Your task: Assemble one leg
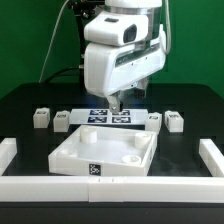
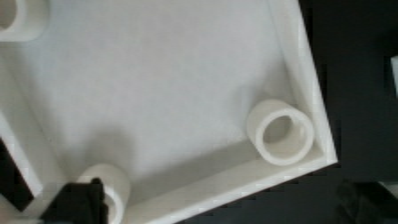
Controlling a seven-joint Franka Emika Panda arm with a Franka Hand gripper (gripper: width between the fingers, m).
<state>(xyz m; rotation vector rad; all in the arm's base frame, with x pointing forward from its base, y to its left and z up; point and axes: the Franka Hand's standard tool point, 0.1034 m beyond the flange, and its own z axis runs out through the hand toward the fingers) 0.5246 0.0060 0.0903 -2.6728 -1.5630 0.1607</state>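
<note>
The legs are small white blocks with black-and-white tags, standing on the black table behind the tray. Two are on the exterior view's left (image 1: 40, 117) (image 1: 62, 121) and two on its right (image 1: 152, 120) (image 1: 174, 121). The large white square tray (image 1: 100, 155) lies in front. My gripper (image 1: 117, 104) hangs over the tray's back edge, near the marker board (image 1: 105, 116). The wrist view looks down into the tray (image 2: 160, 100), showing a round corner hole (image 2: 285, 132). Two dark fingers show there. The jaws stand apart with nothing held.
White rails border the table at the front (image 1: 110, 186), on the exterior view's left (image 1: 8, 152) and on its right (image 1: 212, 152). A green wall stands behind the arm.
</note>
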